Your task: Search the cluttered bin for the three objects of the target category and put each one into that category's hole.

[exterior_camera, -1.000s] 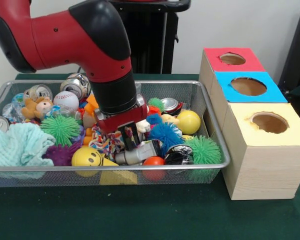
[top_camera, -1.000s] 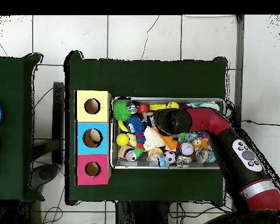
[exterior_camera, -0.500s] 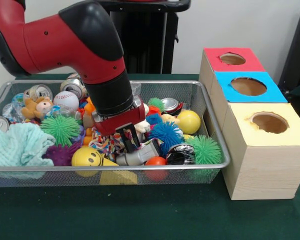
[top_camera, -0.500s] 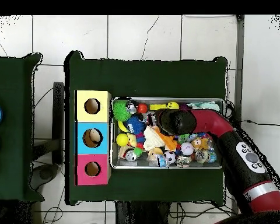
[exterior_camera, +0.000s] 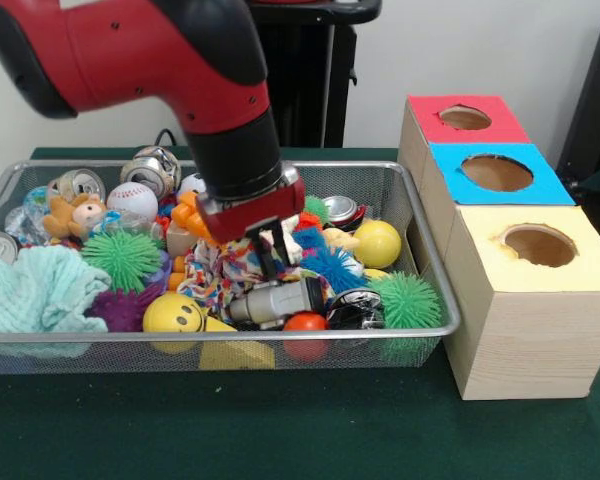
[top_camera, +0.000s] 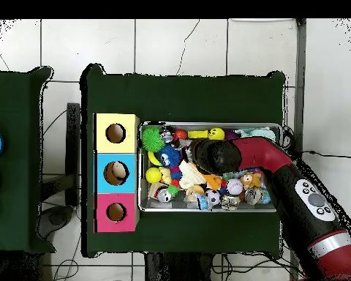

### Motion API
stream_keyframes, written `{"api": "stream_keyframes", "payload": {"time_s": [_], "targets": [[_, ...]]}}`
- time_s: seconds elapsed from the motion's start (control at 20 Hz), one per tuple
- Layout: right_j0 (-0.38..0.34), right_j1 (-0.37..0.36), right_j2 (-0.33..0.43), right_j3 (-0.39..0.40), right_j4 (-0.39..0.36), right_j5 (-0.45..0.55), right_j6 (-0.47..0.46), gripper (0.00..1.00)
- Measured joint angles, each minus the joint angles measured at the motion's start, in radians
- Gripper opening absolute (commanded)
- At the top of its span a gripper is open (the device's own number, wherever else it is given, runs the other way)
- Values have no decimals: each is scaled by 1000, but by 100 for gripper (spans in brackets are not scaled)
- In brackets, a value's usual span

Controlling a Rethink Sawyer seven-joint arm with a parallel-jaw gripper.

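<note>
The wire mesh bin (exterior_camera: 412, 180) is full of toys on the green table; it also shows in the overhead view (top_camera: 208, 124). My gripper (exterior_camera: 260, 250) hangs over the bin's middle and is shut on a whitish fabric piece with multicolour dots (exterior_camera: 225, 272), which trails from the fingers onto the clutter. In the overhead view the red arm's wrist (top_camera: 216, 155) hides the gripper. The yellow-topped box with its round hole (exterior_camera: 539, 245) stands right of the bin, nearest the camera; its hole also shows in the overhead view (top_camera: 115, 133). More multicolour cloth shows in the bin beside the held piece.
The blue-topped hole (exterior_camera: 496, 173) and the red-topped hole (exterior_camera: 465, 118) lie behind the yellow box. In the bin lie a teal towel (exterior_camera: 35, 290), a yellow smiley ball (exterior_camera: 172, 313), green spiky balls (exterior_camera: 408, 300), a baseball (exterior_camera: 132, 200), cans and a grey tool (exterior_camera: 275, 302).
The gripper has risen a little and shifted slightly right in the front view. The dotted fabric has come up with it.
</note>
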Motion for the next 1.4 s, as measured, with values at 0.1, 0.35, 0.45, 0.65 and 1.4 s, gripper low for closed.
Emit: {"api": "stream_keyframes", "payload": {"time_s": [0.1, 0.35, 0.45, 0.65, 1.4], "targets": [[16, -38, 0, 23, 4, 0, 0, 0], [55, -115, 0, 66, 33, 0, 0, 0], [67, -141, 0, 82, 49, 0, 0, 0], [81, -170, 0, 103, 69, -3, 0, 0], [155, -366, -48, 226, 200, -28, 0, 0]]}}
